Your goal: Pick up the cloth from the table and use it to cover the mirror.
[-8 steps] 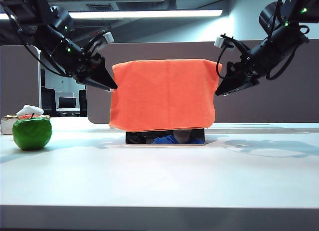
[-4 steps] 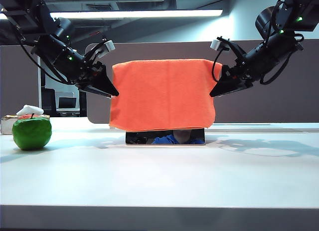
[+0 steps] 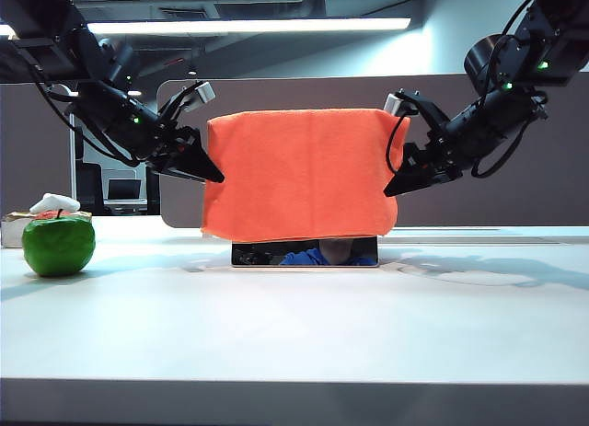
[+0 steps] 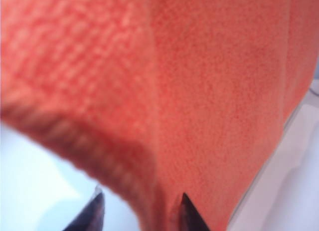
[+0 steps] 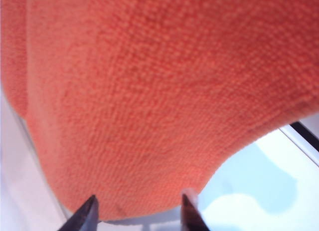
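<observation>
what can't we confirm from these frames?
- Mirror: exterior view shows only its bottom strip; the cloth hides the rest.
- Left gripper: left wrist view is blurred, cloth fills it; contact unclear.
- Right gripper: right wrist view shows jaws apart; arm cut off.

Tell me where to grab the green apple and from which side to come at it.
Grip the green apple across its round middle, coming straight down from above with the left gripper, the nearer one; the right gripper is beyond the cloth. The apple sits upright on the table, and its sides look bare, though the tissue box behind it may get in the way.
</observation>
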You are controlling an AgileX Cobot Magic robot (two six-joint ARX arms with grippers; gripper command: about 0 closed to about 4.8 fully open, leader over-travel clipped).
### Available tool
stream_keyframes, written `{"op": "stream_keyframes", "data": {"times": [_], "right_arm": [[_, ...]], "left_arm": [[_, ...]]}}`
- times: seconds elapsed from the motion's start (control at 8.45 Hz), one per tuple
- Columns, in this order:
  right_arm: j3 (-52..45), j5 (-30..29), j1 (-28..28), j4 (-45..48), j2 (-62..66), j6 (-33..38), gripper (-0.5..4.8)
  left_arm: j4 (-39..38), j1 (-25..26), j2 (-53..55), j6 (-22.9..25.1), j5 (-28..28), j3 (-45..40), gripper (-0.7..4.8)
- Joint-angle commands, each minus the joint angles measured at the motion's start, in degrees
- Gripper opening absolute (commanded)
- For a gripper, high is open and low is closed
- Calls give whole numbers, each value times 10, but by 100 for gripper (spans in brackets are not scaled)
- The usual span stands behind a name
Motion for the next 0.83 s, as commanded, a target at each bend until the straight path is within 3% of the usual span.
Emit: {"op": "stream_keyframes", "data": {"times": [0.12,0.59,0.71,0.83], "right_arm": [[2,11,1,44,8,7,213],[2,26,1,61,11,6,213],[2,-2,2,60,18,7,254],[2,-5,2,61,20,6,254]], "left_arm": [[25,0,5,-2,9,2,194],[24,0,19,-3,26,2,194],[24,0,21,-13,54,2,193],[24,0,21,-13,55,2,193]]}}
